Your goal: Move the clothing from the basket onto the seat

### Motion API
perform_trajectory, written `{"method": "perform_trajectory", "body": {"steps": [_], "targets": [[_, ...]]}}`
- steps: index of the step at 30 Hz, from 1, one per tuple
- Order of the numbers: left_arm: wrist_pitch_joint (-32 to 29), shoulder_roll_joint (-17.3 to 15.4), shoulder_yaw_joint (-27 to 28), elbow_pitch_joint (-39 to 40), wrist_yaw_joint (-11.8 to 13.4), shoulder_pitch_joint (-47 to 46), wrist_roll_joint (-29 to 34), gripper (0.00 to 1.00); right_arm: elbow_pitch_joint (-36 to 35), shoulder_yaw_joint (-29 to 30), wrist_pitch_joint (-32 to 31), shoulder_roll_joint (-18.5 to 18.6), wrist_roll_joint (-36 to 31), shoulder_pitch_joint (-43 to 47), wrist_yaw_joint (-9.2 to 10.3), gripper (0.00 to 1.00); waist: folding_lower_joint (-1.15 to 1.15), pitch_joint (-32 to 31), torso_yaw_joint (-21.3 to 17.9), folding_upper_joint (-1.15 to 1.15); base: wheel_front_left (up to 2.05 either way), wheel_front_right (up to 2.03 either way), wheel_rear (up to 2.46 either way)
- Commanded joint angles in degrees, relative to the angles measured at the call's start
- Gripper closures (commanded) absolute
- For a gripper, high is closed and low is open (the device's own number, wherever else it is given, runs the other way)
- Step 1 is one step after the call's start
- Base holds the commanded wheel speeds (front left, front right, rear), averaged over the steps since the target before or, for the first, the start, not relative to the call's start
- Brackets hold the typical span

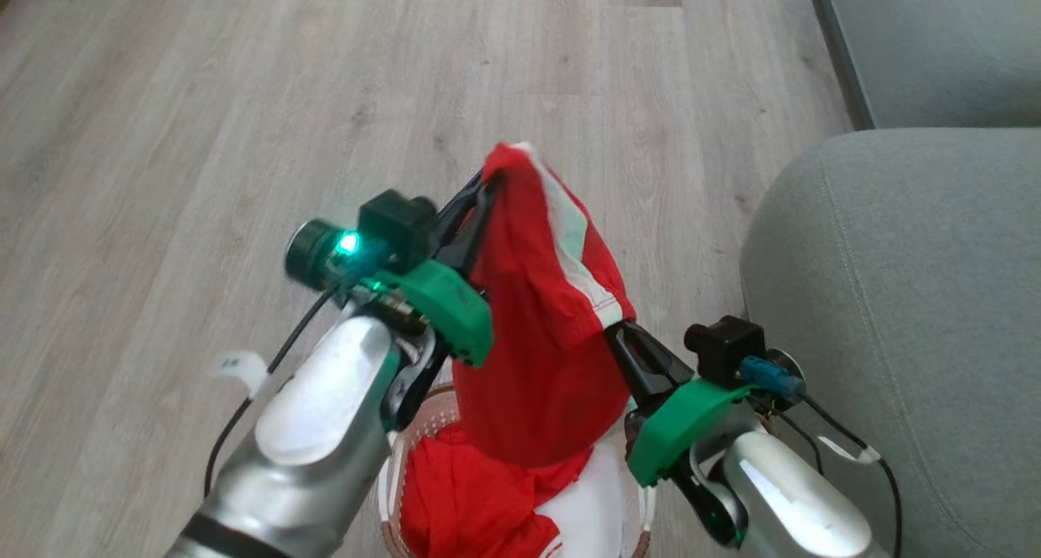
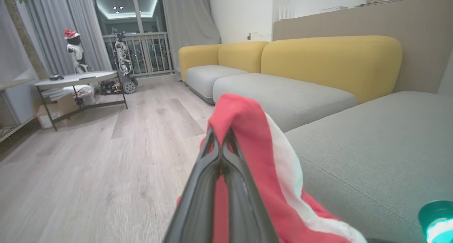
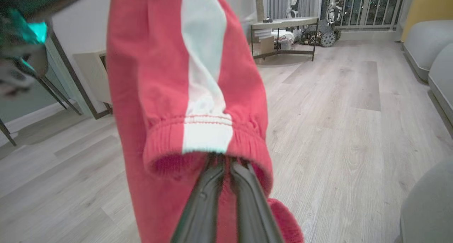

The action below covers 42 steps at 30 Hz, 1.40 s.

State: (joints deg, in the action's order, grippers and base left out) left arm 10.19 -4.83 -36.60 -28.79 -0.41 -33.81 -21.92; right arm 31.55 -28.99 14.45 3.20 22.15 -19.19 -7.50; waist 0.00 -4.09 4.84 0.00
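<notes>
Floor (image 1: 244,94): pale wood-look planks, bare on the basket's left and beyond it.
Basket (image 1: 427,416): cream with a perforated wall, standing on the floor at the head view's lower edge.
Seat (image 1: 895,298): grey-green cushion, rising from the floor just right of the basket.
Further cushion (image 1: 935,45): same fabric, beyond the seat, well apart from the basket.

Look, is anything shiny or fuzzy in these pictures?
Head view: the green lamp by the left gripper glares and smears; the forearm shines white. Left wrist view: the close clothing looks fuzzy. Right wrist view: a blurry teal blob top left.
</notes>
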Motion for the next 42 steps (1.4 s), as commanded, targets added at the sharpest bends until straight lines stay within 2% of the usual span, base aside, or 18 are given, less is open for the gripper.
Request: {"method": "perform_trajectory", "body": {"steps": [1, 2, 4, 5, 6, 15, 23, 31, 42], "targets": [[0.7, -1.2, 2.5, 1.0, 0.4, -1.8, -0.5, 1.0, -2.6, 0.0, 0.5, -0.3, -0.5, -0.9, 0.01, 1.0, 0.0, 0.2, -0.8, 0.0, 0.0, 0.0, 0.0], [0.9, -1.4, 2.8, 0.5, 0.6, -1.4, -0.9, 1.0, -3.6, 0.5, 0.5, -0.3, -0.5, -0.8, 0.01, 1.0, 0.0, 0.4, -1.3, 0.0, 0.0, 0.0, 0.0], [1.5, -1.6, 3.3, -0.5, 1.1, -0.5, -1.3, 0.58, -5.5, 1.8, 0.5, -0.3, -0.9, -0.7, 0.01, 1.0, 0.0, 0.6, -2.2, 0.0, 0.0, 0.0, 0.0], [1.8, -1.7, 3.5, -1.0, 1.3, -0.1, -1.4, 0.45, -6.3, 2.6, 0.5, -0.3, -1.1, -0.7, 0.01, 1.0, 0.0, 0.7, -2.7, 0.0, 0.0, 0.0, 0.0], [2.1, -1.7, 3.6, -1.4, 1.4, 0.3, -1.5, 0.0, -7.2, 3.4, 0.5, -0.3, -1.3, -0.8, 0.01, 1.0, 0.0, 0.8, -3.2, 0.0, 0.0, 0.0, 0.0], [4.4, -0.6, 4.1, -2.8, 2.0, 3.9, -2.2, 0.0, -12.8, 9.4, 0.5, -0.3, -4.1, -1.9, 0.01, 1.0, 0.0, 1.9, -8.1, 0.0, 0.0, 0.0, 0.0], [4.8, 0.5, 3.6, -1.2, 1.5, 7.0, -0.9, 0.0, -14.7, 13.0, 0.5, 0.4, -7.2, -2.2, 0.01, 1.0, 0.0, 2.9, -14.9, 0.0, 0.0, 0.0, 0.0], [4.8, 1.2, 3.3, 1.3, 0.4, 9.4, 1.1, 0.0, -15.8, 13.3, 0.5, 1.8, -7.9, -2.9, 0.01, 1.0, 0.0, 4.5, -23.5, 0.0, 0.0, 0.0, 0.0], [4.8, 1.8, 3.1, 1.9, -0.8, 9.3, 2.5, 0.0, -17.0, 12.3, 0.5, 2.6, -7.6, -3.8, 0.01, 1.0, 0.0, 6.9, -30.5, 0.0, 0.0, 0.0, 0.0]]}}
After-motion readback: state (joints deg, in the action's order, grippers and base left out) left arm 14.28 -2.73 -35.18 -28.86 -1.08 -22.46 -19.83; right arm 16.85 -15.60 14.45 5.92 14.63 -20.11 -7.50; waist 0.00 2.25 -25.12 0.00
